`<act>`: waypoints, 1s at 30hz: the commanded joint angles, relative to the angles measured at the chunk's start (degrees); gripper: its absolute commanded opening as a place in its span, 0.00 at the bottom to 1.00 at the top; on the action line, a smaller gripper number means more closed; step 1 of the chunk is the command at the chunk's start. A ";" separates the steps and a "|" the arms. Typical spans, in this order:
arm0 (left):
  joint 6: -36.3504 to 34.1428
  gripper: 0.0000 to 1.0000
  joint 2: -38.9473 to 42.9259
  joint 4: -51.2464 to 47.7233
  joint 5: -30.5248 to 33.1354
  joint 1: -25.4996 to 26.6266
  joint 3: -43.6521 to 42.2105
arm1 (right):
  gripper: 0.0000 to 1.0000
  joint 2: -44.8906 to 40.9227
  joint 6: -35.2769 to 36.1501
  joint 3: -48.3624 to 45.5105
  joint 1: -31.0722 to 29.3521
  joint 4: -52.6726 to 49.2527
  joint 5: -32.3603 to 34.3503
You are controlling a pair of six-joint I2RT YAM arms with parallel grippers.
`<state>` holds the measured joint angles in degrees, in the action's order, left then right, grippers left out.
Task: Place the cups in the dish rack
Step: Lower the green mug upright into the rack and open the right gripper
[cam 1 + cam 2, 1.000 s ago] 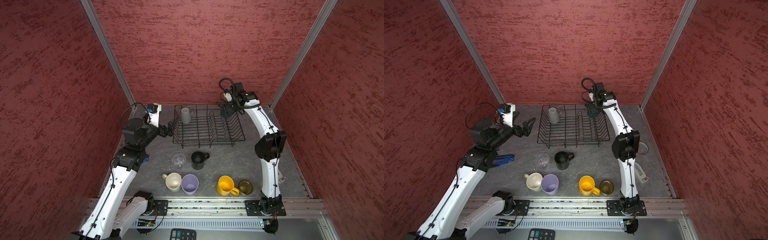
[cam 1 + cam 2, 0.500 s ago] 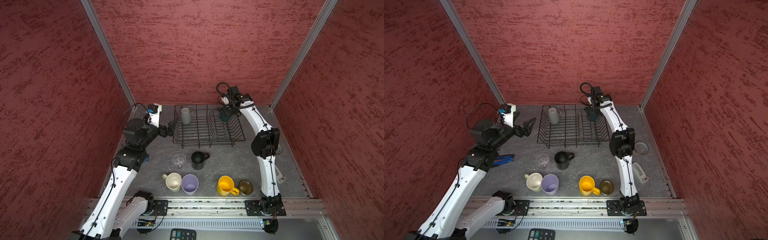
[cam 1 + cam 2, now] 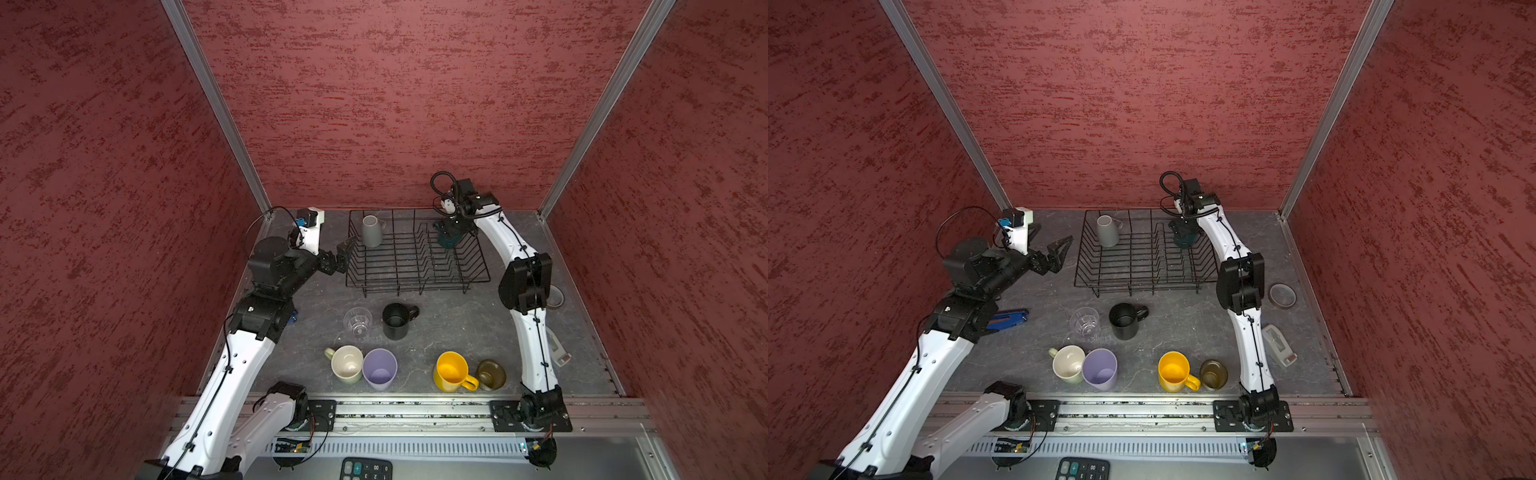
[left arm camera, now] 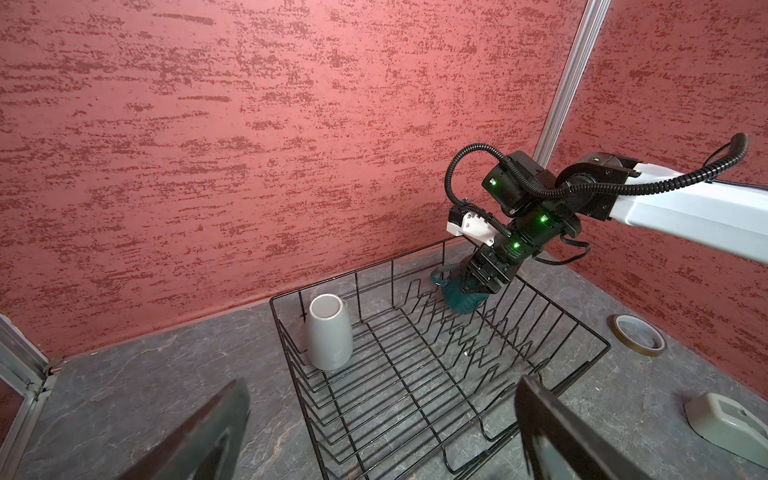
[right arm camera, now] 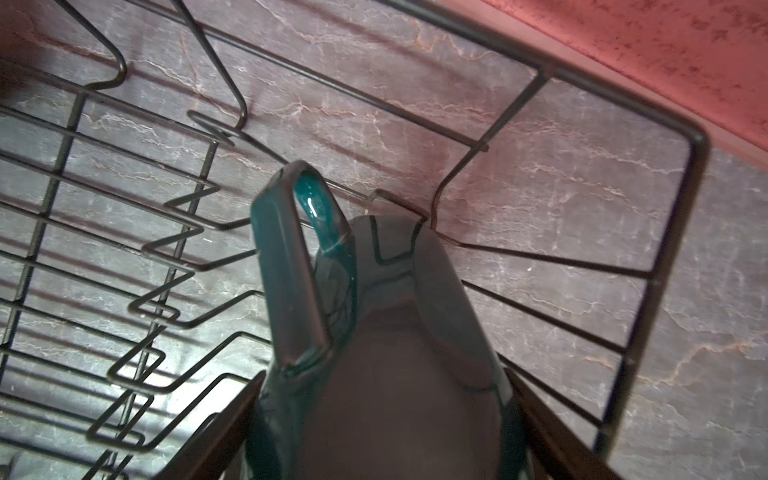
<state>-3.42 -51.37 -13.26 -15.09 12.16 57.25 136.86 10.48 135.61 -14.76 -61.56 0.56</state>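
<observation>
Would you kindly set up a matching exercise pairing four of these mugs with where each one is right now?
Things:
1. grey mug
2. teal mug
3. black mug
4. yellow mug

Places:
A. on the table, just in front of the dish rack
B. gripped by the right claw at the rack's far right corner
C. upside down in the rack's far left corner
D. near the table's front edge, beside the brown mug

Pairs: 1-C, 2-B, 3-A, 4-D

We are looking steeply down from six o'clock in both top views, sharing the whole table (image 3: 453, 328). The left wrist view is facing the dish rack (image 4: 356, 272) from nine o'clock; the right wrist view is looking closely down on its one o'clock corner.
</observation>
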 commanded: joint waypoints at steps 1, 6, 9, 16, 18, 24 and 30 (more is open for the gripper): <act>-0.38 1.00 0.27 0.59 -0.49 -0.30 -0.56 | 0.08 -0.18 -1.12 3.17 -0.21 2.31 -2.31; -0.43 1.00 0.33 0.54 -0.57 -0.26 -0.69 | 0.23 0.28 -1.25 3.17 -0.21 1.65 -2.66; -0.47 1.00 0.28 0.51 -0.73 -0.30 -0.66 | 0.26 0.57 -1.30 3.08 -0.21 1.27 -2.97; -0.57 1.00 0.35 0.43 -0.88 -0.45 -0.84 | 0.40 1.57 -1.99 3.01 -0.25 0.98 -4.50; -0.59 1.00 0.40 0.46 -0.82 -0.47 -0.91 | 0.45 1.50 -2.40 2.90 -0.23 1.31 -4.77; -0.59 1.00 0.37 0.45 -1.04 -0.61 -0.92 | 0.59 -0.05 -3.80 2.90 -0.24 2.54 -4.87; -0.56 1.00 0.66 0.51 -1.21 -0.80 -1.09 | 0.84 -2.25 -5.11 2.86 -0.23 3.27 -3.71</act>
<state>-3.46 -51.35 -13.23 -15.55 11.79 56.97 138.02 6.70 136.35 -14.68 -60.86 -1.48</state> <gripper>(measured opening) 0.996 0.833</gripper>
